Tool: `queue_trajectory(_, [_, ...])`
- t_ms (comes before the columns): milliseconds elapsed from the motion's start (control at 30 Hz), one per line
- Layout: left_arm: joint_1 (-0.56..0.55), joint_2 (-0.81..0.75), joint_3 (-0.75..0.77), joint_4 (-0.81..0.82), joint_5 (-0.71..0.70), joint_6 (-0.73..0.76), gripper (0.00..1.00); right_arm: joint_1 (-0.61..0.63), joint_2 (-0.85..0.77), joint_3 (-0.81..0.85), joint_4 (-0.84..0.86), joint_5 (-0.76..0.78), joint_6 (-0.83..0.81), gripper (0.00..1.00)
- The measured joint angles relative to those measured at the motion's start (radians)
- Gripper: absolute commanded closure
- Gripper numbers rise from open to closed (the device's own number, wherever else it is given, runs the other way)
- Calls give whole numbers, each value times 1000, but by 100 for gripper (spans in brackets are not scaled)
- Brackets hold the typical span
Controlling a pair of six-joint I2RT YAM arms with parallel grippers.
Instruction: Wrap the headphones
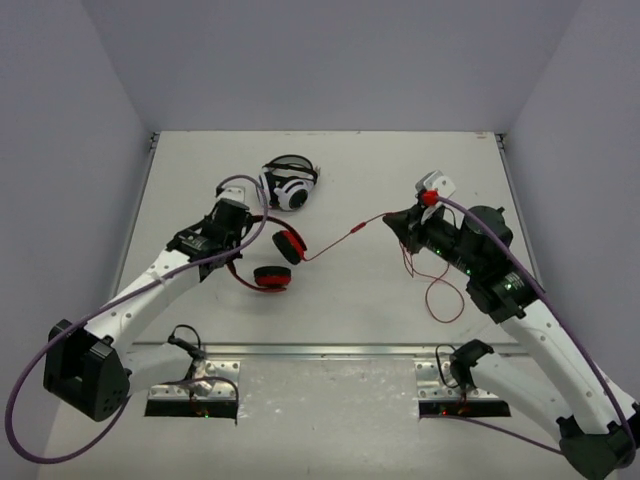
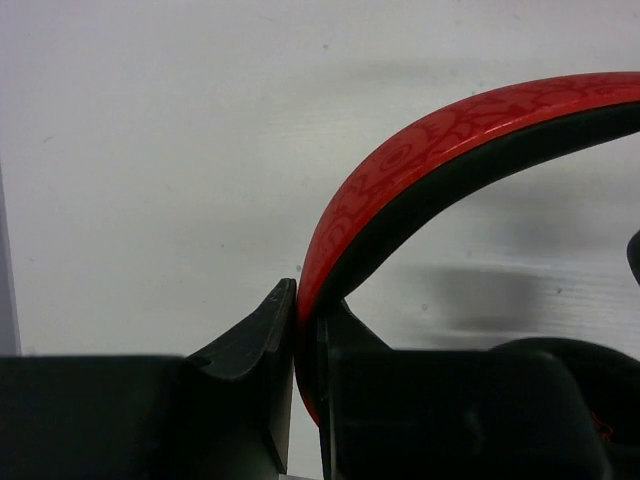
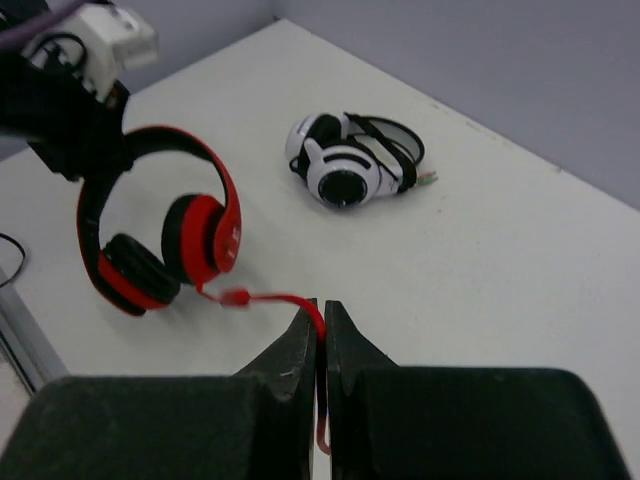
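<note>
The red headphones (image 1: pixel 275 258) with black pads hang over the table left of centre. My left gripper (image 1: pixel 243 226) is shut on their red headband (image 2: pixel 420 160). Their thin red cable (image 1: pixel 345 236) runs right from the ear cup to my right gripper (image 1: pixel 392 221), which is shut on it. In the right wrist view the cable (image 3: pixel 270 298) passes between the closed fingertips (image 3: pixel 300 335), and the headphones (image 3: pixel 165 245) hang at the left. The rest of the cable (image 1: pixel 440 295) lies looped on the table under the right arm.
White-and-black striped headphones (image 1: pixel 289 184) lie at the back centre of the table; they also show in the right wrist view (image 3: pixel 350 165). A metal rail (image 1: pixel 330 351) runs along the table's near edge. Grey walls enclose the left, back and right sides.
</note>
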Motion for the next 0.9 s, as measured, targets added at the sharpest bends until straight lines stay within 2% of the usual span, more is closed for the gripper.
queue_trajectory(167, [-83,16,-5,47,75,28,99,1,79,192,-38,-87,-24,99])
queue_trajectory(300, [-173,37,-4,93,151,55,100,1,141,267,-41,-170,-28,99])
queue_trajectory(467, [-265,20,-5,112,243,92,100,1,209,292,-48,-212,-40,99])
queue_trajectory(667, [-312,-59,-6,129,312,125,100,1,267,292,-46,-257,-37,99])
queue_trajectory(900, [-343,-12,-5,113,332,130,100,1,290,292,-21,-269,-16,99])
